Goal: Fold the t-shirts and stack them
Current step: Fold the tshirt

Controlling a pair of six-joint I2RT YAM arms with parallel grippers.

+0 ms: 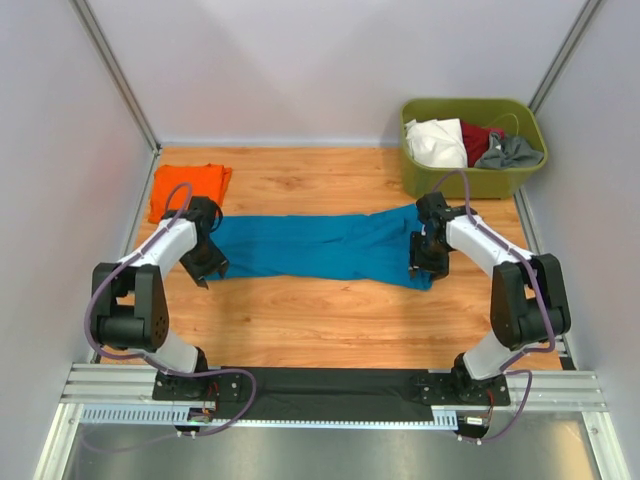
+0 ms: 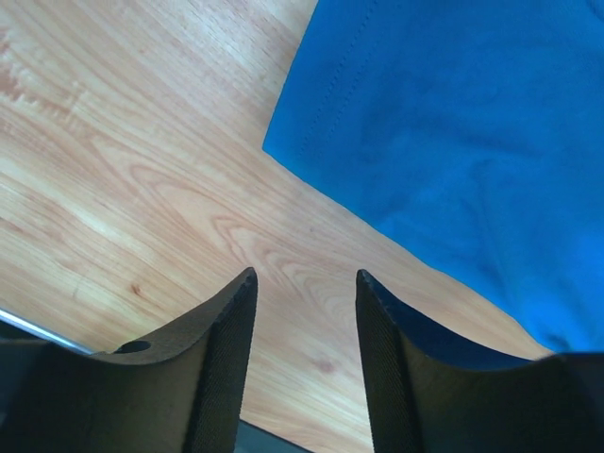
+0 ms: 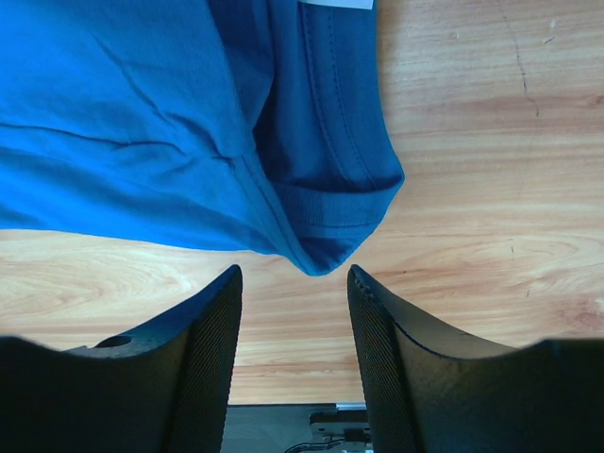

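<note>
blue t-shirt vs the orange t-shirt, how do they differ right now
The teal-blue t-shirt lies stretched out in a long band across the middle; the orange t-shirt is a compact bundle at the far left. The teal-blue one covers far more wood than the orange one. Both lie on the wooden table.

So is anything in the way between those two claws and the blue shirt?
Nothing visible. The left gripper and right gripper hang open at opposite ends of the blue shirt, with only bare table between fingertips and cloth.
</note>
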